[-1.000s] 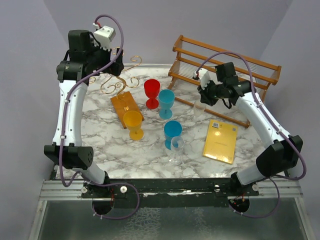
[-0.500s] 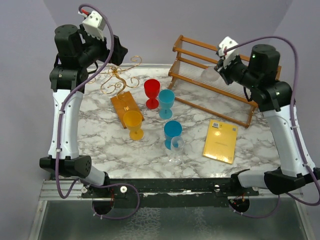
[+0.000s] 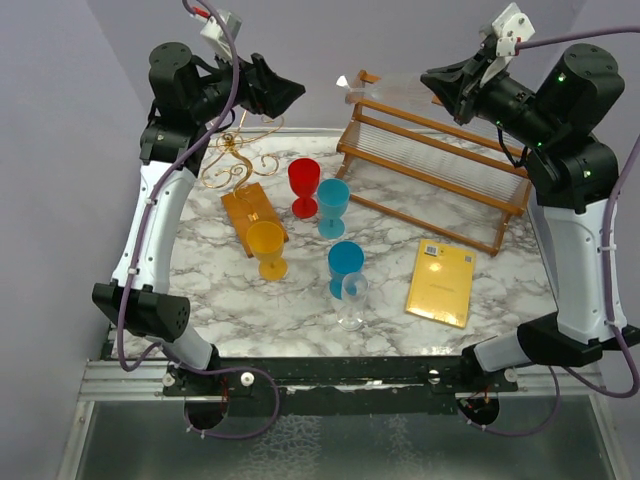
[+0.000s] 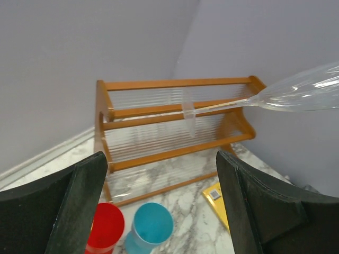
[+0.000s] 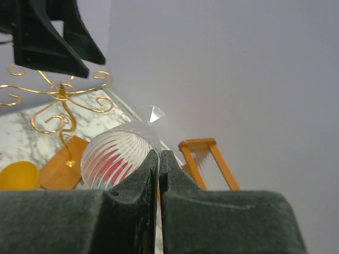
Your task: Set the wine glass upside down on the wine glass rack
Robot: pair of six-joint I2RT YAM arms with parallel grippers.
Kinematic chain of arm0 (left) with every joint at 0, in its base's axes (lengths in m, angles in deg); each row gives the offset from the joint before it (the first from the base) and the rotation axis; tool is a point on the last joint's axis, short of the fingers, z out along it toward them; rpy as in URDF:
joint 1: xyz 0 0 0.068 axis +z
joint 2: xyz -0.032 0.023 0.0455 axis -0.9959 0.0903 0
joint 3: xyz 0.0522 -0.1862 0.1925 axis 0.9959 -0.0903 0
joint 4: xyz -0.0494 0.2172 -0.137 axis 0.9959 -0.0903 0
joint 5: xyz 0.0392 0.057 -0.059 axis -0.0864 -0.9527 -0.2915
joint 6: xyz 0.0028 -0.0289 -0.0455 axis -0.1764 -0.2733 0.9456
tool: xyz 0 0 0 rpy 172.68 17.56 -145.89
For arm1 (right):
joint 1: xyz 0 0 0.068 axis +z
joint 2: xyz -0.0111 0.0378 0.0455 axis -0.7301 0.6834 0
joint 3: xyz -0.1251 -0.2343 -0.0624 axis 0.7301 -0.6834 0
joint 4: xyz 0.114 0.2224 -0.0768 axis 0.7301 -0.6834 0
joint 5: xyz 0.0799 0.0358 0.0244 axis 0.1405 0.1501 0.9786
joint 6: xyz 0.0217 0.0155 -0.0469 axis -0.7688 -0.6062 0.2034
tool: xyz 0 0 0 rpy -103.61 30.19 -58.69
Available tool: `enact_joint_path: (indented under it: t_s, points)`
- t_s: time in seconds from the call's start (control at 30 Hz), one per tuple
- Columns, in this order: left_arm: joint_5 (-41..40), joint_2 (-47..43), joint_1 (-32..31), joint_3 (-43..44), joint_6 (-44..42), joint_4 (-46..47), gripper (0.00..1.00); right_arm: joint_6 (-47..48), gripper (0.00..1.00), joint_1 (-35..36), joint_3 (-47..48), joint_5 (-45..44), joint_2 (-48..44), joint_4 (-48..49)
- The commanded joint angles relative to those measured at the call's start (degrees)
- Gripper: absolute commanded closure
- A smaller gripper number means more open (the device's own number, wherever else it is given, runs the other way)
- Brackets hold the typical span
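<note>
Right gripper (image 3: 443,82) was raised high at the far right, fingers pressed together and pinched on the clear wine glass (image 3: 395,86), apparently at the bowl's edge. The exact hold was hard to make out. The glass lay roughly level in the air, bowl next to the gripper and foot pointing left. It was above the far end of the wooden slatted rack (image 3: 440,165) and touching nothing else.

Left gripper (image 3: 288,96) was also high, at the far left, with its fingers wide apart and empty. It faced right toward the foot of the glass, with open air between them. The gold wire rack (image 3: 232,160) sat just below it on its small wooden base, and none of its arms carried a glass.

On the marble table (image 3: 200,270) stood a red glass (image 3: 304,180), two blue glasses, a yellow glass (image 3: 267,245) and a second clear glass (image 3: 353,298). A yellow booklet (image 3: 441,283) lay near right.

Progress, by my reading: the glass was picked up and lifted, so roughly the first half was done. What remained was carrying it left, or passing it to the open gripper, then turning it bowl-down and hooking it onto a wire arm.
</note>
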Motion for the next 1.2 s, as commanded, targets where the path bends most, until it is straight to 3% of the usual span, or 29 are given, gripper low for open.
enact_joint_path:
  t_s: [0.0,0.13,0.23,0.43,0.7,1.07,1.17]
  points:
    - [8.57,0.96,-0.35,-5.19,12.6,13.13,0.15,-7.39,0.99,0.44,1.92,7.95,2.45,3.09]
    - [9.95,-0.02,-0.69,-10.73,16.11,19.79,0.21,-9.41,0.99,0.44,1.8,10.35,3.3,3.91]
    - [9.98,-0.05,-0.92,-12.65,16.37,19.71,0.3,-10.75,0.99,0.39,1.24,11.29,3.61,4.52]
    - [9.58,-0.1,-1.16,-15.79,18.09,20.21,0.35,-12.8,0.99,0.44,1.57,12.3,4.62,5.1]
    - [11.11,0.67,-2.02,-16.53,19.83,22.37,0.62,-13.52,0.99,0.44,1.59,12.11,4.99,5.39]
    - [11.57,1.08,-2.57,-16.49,21.38,22.15,0.86,-12.97,0.99,0.44,0.79,11.11,4.98,5.63]
    - [11.39,1.18,-2.59,-16.31,21.38,21.83,0.98,-12.97,0.99,0.43,0.37,11.18,4.91,5.82]
